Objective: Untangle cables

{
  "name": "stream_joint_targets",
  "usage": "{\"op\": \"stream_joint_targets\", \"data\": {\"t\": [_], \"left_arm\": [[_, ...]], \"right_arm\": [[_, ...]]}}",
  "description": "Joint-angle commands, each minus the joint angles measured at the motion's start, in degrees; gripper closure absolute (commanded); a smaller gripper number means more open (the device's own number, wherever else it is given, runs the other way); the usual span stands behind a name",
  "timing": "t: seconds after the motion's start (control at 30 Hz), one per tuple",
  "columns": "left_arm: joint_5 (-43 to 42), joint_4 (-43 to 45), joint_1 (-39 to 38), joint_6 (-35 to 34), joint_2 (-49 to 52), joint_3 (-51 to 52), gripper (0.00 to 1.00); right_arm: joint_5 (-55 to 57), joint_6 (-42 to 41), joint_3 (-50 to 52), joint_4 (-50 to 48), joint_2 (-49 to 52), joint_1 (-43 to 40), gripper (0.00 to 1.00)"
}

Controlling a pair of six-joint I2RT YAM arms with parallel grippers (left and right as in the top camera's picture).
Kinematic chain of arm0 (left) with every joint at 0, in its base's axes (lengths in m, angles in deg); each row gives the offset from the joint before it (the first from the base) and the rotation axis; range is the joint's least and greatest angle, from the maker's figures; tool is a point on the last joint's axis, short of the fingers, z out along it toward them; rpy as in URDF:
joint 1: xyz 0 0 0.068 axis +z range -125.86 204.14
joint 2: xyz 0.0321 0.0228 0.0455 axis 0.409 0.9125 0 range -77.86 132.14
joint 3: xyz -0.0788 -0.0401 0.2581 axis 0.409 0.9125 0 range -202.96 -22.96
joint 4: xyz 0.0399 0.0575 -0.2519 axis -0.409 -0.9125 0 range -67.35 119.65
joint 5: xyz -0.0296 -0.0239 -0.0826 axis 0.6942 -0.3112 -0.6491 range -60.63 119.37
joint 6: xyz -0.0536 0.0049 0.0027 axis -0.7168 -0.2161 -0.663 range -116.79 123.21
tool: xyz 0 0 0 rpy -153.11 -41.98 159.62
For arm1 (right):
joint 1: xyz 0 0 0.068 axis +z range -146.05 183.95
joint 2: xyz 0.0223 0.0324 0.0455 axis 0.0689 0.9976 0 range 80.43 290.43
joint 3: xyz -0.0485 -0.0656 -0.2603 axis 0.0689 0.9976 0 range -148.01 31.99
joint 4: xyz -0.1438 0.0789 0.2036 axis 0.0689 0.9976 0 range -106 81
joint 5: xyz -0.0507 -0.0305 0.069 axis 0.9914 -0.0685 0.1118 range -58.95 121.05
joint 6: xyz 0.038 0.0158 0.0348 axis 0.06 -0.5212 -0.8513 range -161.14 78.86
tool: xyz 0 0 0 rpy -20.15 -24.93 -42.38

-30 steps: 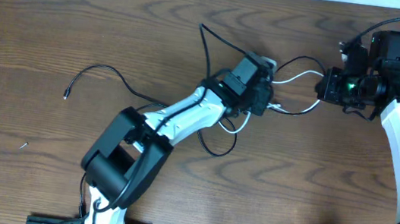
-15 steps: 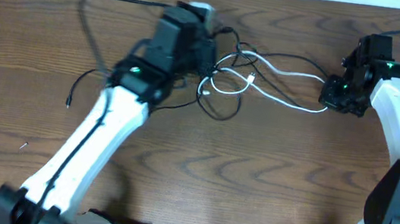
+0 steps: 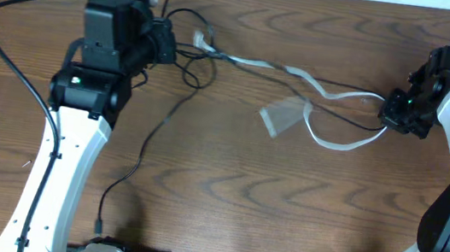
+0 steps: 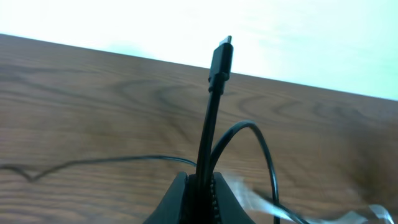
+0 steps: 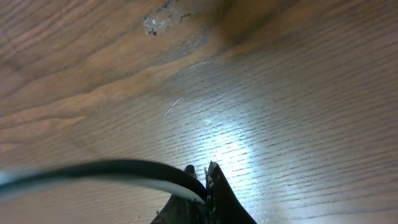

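Now, at your left, you'll see the left gripper [image 3: 164,45] clamped on the black cable [image 4: 210,118] near the far edge of the table [image 3: 241,205]. The plug end pokes up past the fingers, and the rest trails toward the near edge. The white cable [image 3: 267,64] stretches, blurred, across the middle. At your right, the right gripper [image 3: 392,112] is pinched shut on a bend in the white cable, with a black strand running in beside it.

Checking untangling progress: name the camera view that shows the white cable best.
Overhead: the white cable stretches, motion-blurred, from near the left gripper to the right gripper. Right wrist shows only a short piece entering the fingers alongside the black cable; left wrist, just a faint white blur at the bottom.
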State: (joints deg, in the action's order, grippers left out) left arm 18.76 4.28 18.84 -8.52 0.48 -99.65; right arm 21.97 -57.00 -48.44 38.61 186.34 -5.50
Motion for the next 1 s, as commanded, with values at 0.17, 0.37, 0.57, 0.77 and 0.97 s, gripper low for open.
{"op": "stream_joint_targets", "data": {"t": [0.17,0.37,0.57,0.77,0.97], "left_arm": [[9.03,-0.61,5.95,4.68,0.04,-0.94,0.92],[4.02,-0.94,5.75,4.66,0.59,-0.94,0.92],[-7.82,-1.64,4.28,4.66,1.88,-0.90,0.92],[-18.69,-2.58,3.21,4.63,2.62,-0.87,0.92],[-24.87,-2.43,1.92,4.63,2.62,-0.87,0.93]], "right_arm": [[3.48,0.24,-0.42,0.26,0.61,-1.49,0.99],[-10.56,10.80,-0.42,-0.70,0.61,-0.61,0.99],[-18.78,17.46,-0.48,-1.64,0.59,2.03,0.99],[-20.04,20.04,-0.48,-1.66,0.59,3.21,0.69],[-20.26,20.70,-0.98,-1.68,0.59,3.78,0.34]]}}
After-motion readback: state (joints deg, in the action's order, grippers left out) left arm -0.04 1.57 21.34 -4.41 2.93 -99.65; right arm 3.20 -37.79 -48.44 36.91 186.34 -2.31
